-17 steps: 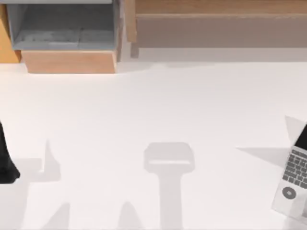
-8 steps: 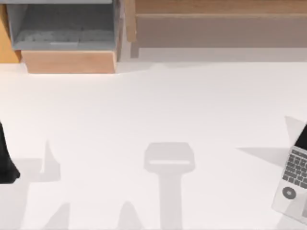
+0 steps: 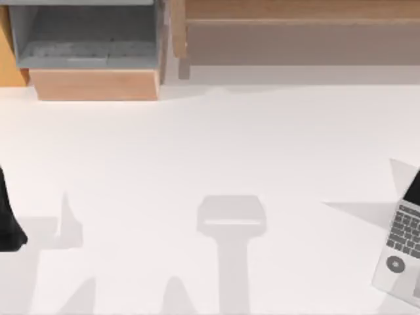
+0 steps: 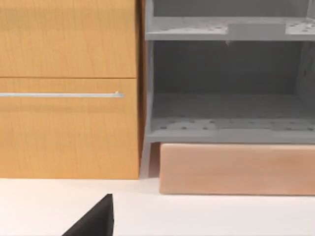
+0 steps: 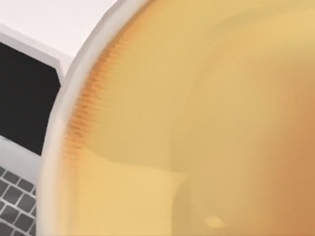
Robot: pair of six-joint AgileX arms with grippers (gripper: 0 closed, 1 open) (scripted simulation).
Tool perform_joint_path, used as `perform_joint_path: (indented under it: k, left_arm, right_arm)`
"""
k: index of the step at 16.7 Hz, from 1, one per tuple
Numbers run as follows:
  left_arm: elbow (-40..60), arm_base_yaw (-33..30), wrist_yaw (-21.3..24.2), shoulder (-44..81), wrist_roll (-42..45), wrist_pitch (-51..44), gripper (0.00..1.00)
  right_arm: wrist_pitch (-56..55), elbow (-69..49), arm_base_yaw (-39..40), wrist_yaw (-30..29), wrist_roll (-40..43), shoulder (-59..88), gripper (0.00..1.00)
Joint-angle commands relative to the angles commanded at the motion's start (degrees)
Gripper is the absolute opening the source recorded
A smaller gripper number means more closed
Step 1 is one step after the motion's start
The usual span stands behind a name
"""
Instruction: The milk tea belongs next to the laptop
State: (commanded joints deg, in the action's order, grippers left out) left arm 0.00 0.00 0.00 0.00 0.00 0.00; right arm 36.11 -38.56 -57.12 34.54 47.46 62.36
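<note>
Our left arm (image 3: pixel 8 216) sits parked at nine o'clock; its fingers we cannot tell. At three o'clock lies the laptop (image 3: pixel 403 246). Our right wrist camera presses against the milk tea (image 5: pixel 197 128) beside the laptop's screen — grip unseen. We judge placing underway — next, lower gently.

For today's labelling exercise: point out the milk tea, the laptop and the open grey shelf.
milk tea (image 5: pixel 197 123), right wrist view, orange-tan side.
laptop (image 3: pixel 405 233), top view, keyboard.
open grey shelf (image 4: pixel 226 110), left wrist view, lower compartment's floor.

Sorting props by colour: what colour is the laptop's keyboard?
Dark grey keys on the silver-grey laptop, clearest in the top view.
</note>
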Motion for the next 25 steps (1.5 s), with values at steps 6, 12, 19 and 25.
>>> perform_joint_path:
  k: [6,12,19,25]
  left_arm:
    - [0.00,0.00,0.00,0.00,0.00,0.00,1.00]
    - [0.00,0.00,0.00,0.00,0.00,0.00,1.00]
    - [0.00,0.00,0.00,0.00,0.00,0.00,1.00]
    - [0.00,0.00,0.00,0.00,0.00,0.00,1.00]
  right_arm:
    - [-3.52,1.56,-0.18,0.30,0.06,-0.18,0.00]
    - [-5.18,4.28,-0.29,0.02,0.15,1.35,0.00]
    - [-5.04,5.21,-0.29,-0.27,0.16,2.16,0.08]
    - [-5.04,5.21,-0.29,-0.27,0.16,2.16,0.53]
